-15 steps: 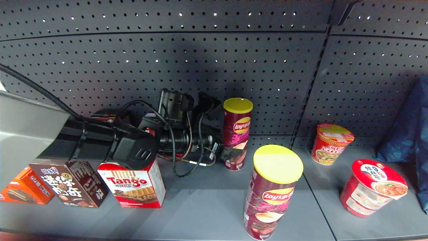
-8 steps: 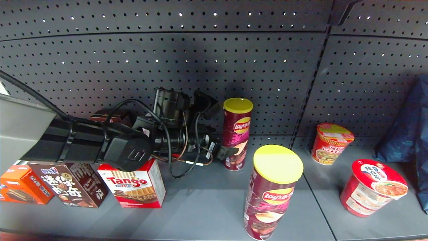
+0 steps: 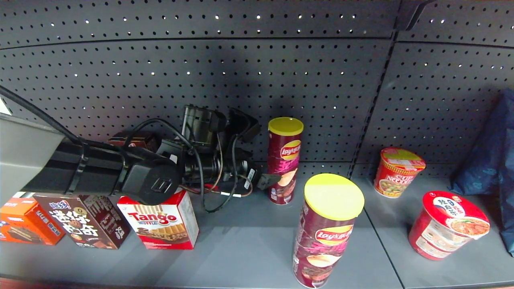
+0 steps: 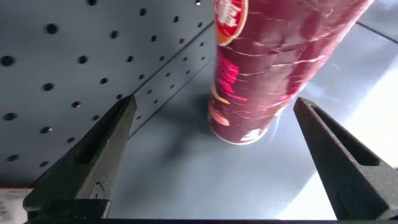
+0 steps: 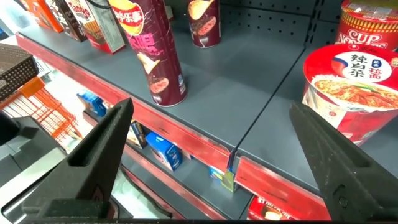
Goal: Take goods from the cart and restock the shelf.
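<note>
We see the rear chip can standing upright at the centre of the frame, yellow lid on, close to the pegboard back panel at the back of the grey shelf. The left gripper sits just left of the can's lower half, its arm stretching in low from the left edge of the frame. In the left wrist view its jaws are spread wide and hold nothing. The can stands just beyond the fingertips, in line with the gap, and neither pad touches it.

A front chip can stands upright at lower centre-right, near the shelf's front edge and apart from the rear one. At lower left three boxes stand in a row – a red-and-white wafer box, a brown box just beside it, and an orange box at the frame's edge. The left arm passes over them.

On the right half of the frame a noodle cup stands toward the back, a red noodle bowl nearer the front, and a blue bag fills the right edge.

The right gripper hangs out before the shelf's front edge, jaws wide apart and empty. Past it we see the front chip can and the noodle bowl.
</note>
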Controlling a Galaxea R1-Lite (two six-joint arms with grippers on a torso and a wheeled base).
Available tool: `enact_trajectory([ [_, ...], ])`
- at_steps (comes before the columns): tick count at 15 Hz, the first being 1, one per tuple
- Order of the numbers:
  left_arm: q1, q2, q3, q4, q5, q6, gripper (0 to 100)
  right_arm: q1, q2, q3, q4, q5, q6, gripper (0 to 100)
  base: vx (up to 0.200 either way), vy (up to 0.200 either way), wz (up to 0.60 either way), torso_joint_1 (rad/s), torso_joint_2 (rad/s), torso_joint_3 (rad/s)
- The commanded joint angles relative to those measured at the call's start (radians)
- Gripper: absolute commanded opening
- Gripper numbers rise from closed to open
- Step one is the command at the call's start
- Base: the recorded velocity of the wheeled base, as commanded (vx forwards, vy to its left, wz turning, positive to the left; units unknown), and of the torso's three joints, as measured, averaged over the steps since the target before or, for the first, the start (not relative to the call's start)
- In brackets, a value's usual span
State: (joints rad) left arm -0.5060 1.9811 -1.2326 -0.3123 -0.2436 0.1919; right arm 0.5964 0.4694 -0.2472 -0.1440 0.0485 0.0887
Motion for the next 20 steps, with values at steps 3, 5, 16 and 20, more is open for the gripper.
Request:
enact_trajectory([
  [3, 0.001, 0.001, -0.002, 0.001, 0.023, 0.0, 100, 0.0, -0.001, 0.005, 0.0, 0.001, 0.0, 100, 0.0, 0.0, 0.0, 0.0, 0.0, 0.0],
  [5, 0.001, 0.005, -0.007, 0.001, 0.044, 0.0, 100, 0.0, -0.001, 0.003, 0.0, 0.001, 0.0, 100, 0.0, 0.0, 0.0, 0.0, 0.0, 0.0],
  [16, -0.009, -0.031, 0.035, 0.001, 0.053, 0.0, 100, 0.0, 0.002, 0.008, 0.0, 0.002, 0.0, 100, 0.0, 0.0, 0.0, 0.0, 0.0, 0.0],
  [20, -0.039, -0.102, 0.067, 0.001, 0.053, 0.0, 100, 0.003, 0.003, 0.008, 0.024, 0.005, 0.0, 100, 0.0, 0.0, 0.0, 0.0, 0.0, 0.0],
])
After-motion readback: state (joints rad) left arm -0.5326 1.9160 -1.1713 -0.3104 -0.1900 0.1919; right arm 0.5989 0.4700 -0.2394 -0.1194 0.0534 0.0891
